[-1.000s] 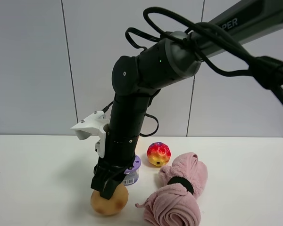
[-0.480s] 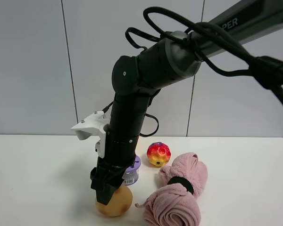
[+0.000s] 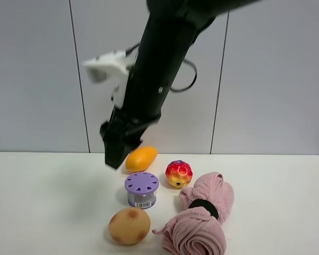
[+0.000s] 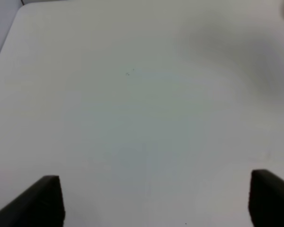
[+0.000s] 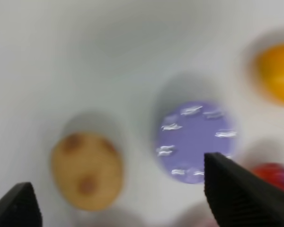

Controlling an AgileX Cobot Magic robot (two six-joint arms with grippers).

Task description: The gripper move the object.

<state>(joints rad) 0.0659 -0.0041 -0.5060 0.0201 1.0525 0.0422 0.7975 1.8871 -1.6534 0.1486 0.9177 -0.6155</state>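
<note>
The object is a tan potato-like lump (image 3: 129, 226) with reddish-brown blotches. It lies free on the white table (image 3: 42, 202), in front of a purple-lidded container. My right gripper (image 3: 114, 153) hangs well above the table, up and left of the lump, open and empty. In the right wrist view the lump (image 5: 86, 170) lies far below between the spread black fingers (image 5: 236, 196), touching nothing. My left gripper (image 4: 156, 201) is open and empty over bare table; it does not show in the exterior view.
A purple-lidded container (image 3: 142, 188) stands just behind the lump. An orange mango (image 3: 141, 158) and a red-and-yellow bumpy ball (image 3: 179, 173) lie further back. A rolled pink towel (image 3: 202, 218) lies right of the lump.
My right gripper let go of the lump and rose high above the table. The lump stays on the table, a little right of where it was a second ago.
</note>
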